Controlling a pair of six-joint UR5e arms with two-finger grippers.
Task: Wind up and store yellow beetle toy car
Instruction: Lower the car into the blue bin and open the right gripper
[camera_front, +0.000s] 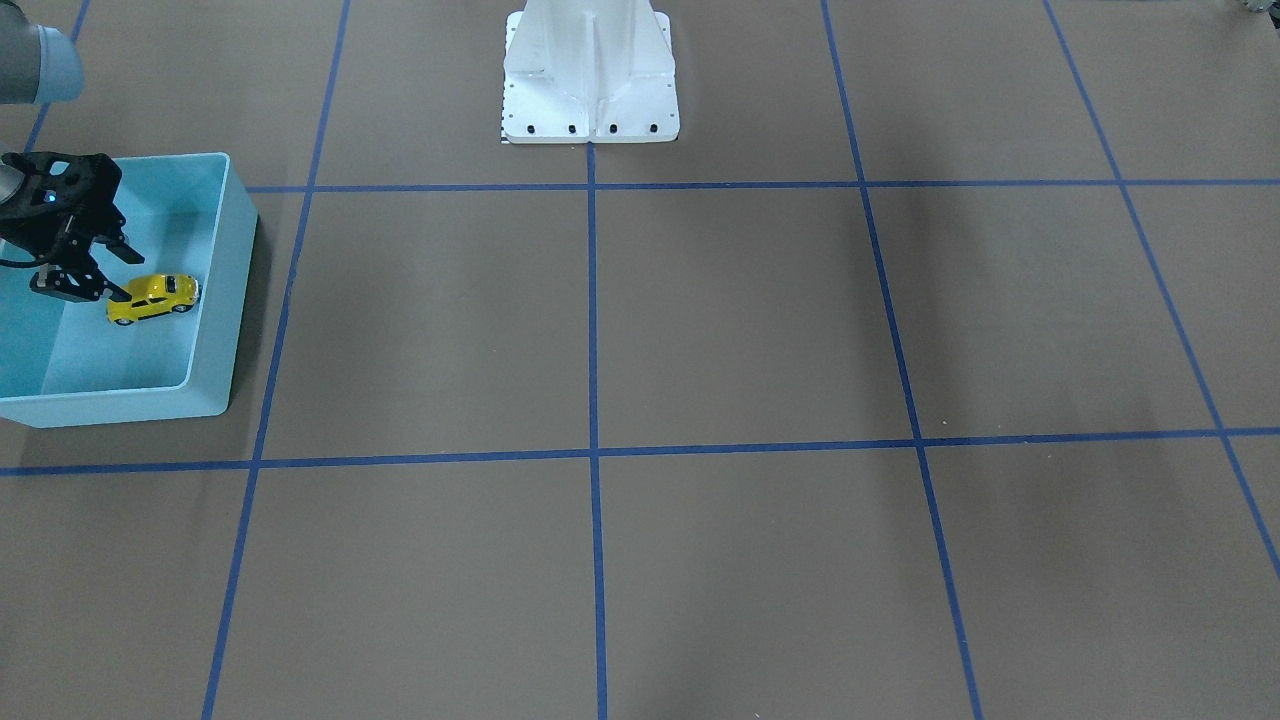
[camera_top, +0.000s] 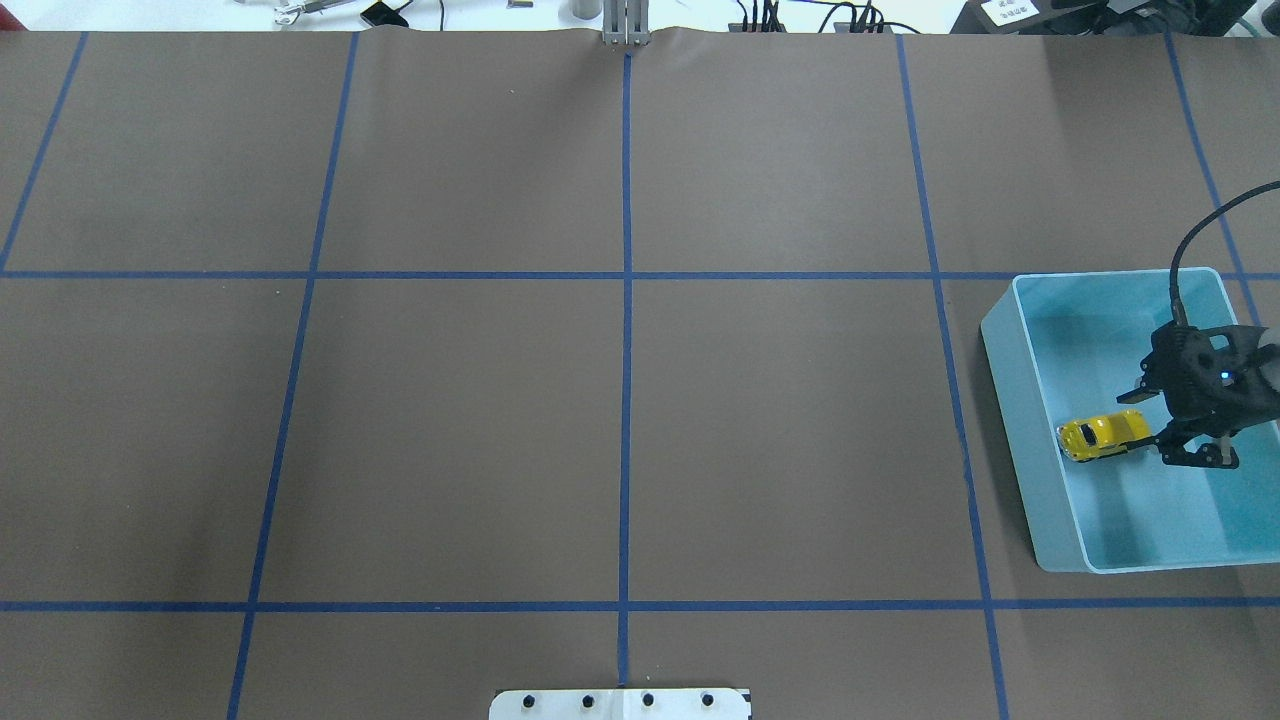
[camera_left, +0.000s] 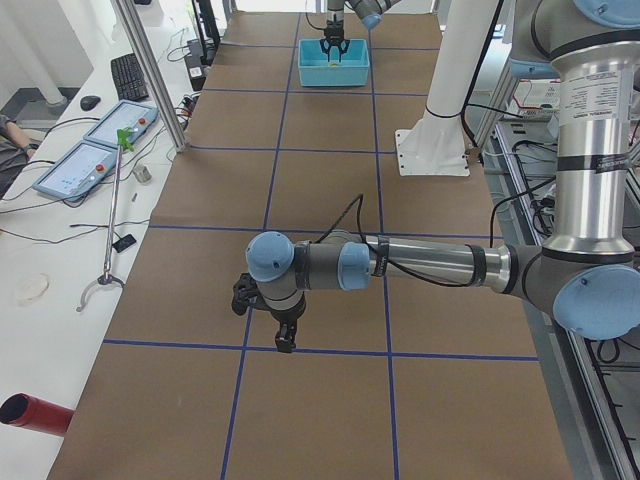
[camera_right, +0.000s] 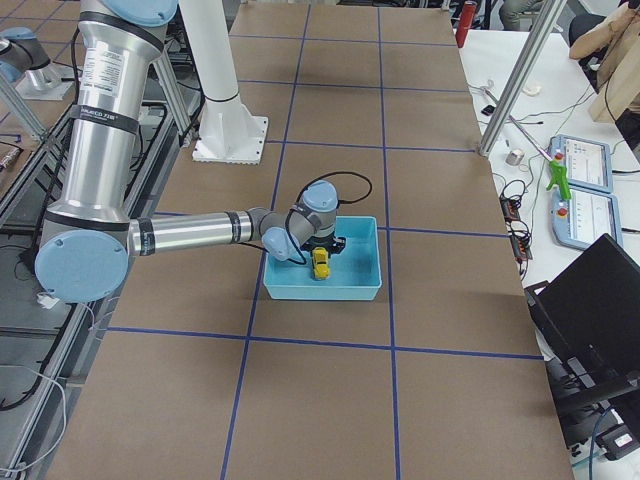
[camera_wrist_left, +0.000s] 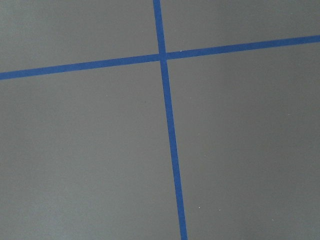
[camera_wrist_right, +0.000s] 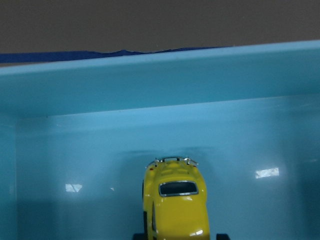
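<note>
The yellow beetle toy car (camera_front: 153, 298) (camera_top: 1102, 435) (camera_right: 320, 263) stands on its wheels on the floor of the light blue bin (camera_front: 225, 300) (camera_top: 1010, 400), close to one side wall. My right gripper (camera_front: 122, 273) (camera_top: 1143, 418) is lowered into the bin just behind the car, open, its fingers spread wider than the car's tail. In the right wrist view the car (camera_wrist_right: 175, 202) points toward the bin's wall (camera_wrist_right: 160, 80). My left gripper (camera_left: 265, 320) hangs low over the table far from the bin; I cannot tell whether it is open or shut.
The white robot base (camera_front: 590, 90) stands at the table's middle edge. Blue tape lines (camera_top: 627, 400) divide the brown table into squares. The left wrist view shows only a tape crossing (camera_wrist_left: 162, 54). Control panels (camera_left: 95, 150) and tools lie on the side bench.
</note>
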